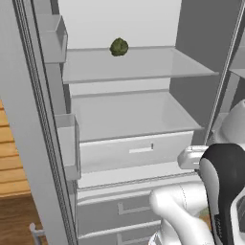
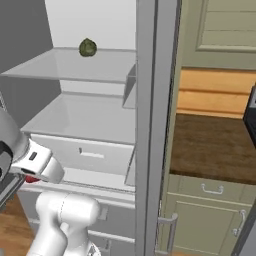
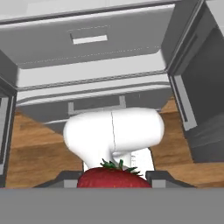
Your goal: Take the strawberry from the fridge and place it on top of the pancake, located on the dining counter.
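Gripper [image 3: 113,183] clamped strawberry [image 3: 114,178], low before open fridge [image 1: 134,107]; drawer front [image 3: 89,41] ahead of gripper, doors flanking either side, green ball [image 1: 118,47] on shelf far above.

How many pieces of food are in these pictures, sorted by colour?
Red: 1, the strawberry held between the gripper's fingertips.
Dark green: 1, the lumpy ball on the fridge's upper shelf.
Total: 2
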Robot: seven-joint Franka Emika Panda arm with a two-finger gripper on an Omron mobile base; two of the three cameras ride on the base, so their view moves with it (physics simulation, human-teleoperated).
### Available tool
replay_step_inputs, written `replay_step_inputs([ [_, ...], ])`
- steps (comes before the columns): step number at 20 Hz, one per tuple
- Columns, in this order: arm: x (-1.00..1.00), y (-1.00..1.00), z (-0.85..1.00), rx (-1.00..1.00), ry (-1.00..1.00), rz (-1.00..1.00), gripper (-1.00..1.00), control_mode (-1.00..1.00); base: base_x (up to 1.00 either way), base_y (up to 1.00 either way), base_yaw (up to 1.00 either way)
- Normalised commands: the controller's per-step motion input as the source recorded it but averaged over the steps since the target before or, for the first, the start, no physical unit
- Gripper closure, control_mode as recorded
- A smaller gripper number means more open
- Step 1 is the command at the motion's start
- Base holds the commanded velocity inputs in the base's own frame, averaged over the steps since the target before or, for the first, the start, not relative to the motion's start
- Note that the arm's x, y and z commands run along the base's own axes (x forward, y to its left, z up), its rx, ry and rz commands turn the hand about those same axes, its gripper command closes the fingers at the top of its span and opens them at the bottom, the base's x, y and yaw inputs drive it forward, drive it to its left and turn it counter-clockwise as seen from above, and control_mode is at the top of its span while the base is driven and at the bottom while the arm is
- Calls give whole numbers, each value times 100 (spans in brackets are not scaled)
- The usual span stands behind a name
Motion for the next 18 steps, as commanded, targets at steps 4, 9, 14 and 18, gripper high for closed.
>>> replay_step_inputs([
  [4,0,0,0,0,0,0,100,100,-42,0,20],
  [9,0,0,0,0,0,0,100,100,-58,4,43],
  [14,0,0,0,0,0,0,100,100,-59,0,67],
  [18,0,0,0,0,0,0,100,100,-78,0,76],
])
